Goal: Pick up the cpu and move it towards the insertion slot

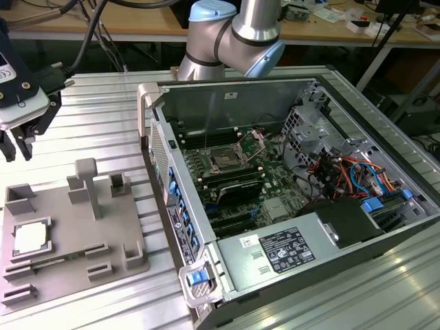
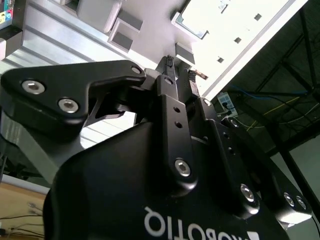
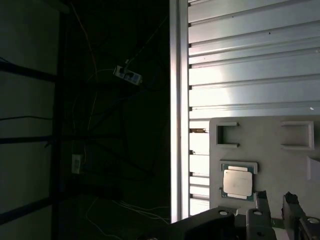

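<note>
Currently the gripper (image 1: 18,152) hangs open and empty, with the cpu (image 1: 31,238) lying below it in the grey tray (image 1: 69,223) and the insertion slot (image 1: 227,159) well off to its side.

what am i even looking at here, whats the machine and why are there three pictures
It is a robot arm ending in a two-fingered gripper. One picture comes from a camera off the arm; the other two come from cameras riding near its wrist. On the ribbed metal table stands an open computer case, and its green board carries the insertion slot. At the exterior view's left lies a grey tray with the cpu resting in a pocket. The gripper is open, holds nothing, and hangs near the tray without touching the chip.
</note>
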`<action>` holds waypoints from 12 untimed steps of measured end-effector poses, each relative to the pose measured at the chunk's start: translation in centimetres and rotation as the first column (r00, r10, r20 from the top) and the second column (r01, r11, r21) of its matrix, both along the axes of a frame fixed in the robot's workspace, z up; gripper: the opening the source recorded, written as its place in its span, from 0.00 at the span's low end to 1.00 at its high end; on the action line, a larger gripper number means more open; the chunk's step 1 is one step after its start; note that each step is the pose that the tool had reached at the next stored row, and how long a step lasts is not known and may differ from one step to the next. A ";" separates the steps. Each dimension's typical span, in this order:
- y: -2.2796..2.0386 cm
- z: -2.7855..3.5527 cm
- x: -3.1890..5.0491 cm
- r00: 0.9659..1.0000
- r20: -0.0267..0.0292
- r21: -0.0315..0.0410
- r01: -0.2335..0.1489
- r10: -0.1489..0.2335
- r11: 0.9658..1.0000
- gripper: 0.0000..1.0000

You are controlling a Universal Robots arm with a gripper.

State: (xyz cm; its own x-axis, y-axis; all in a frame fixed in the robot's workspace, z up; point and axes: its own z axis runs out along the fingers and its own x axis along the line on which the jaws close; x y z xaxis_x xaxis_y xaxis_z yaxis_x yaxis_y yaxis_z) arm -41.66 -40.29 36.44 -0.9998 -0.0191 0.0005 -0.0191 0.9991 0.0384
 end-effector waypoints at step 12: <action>-0.01 -0.03 -0.16 1.000 0.000 0.000 0.000 0.000 1.000 0.40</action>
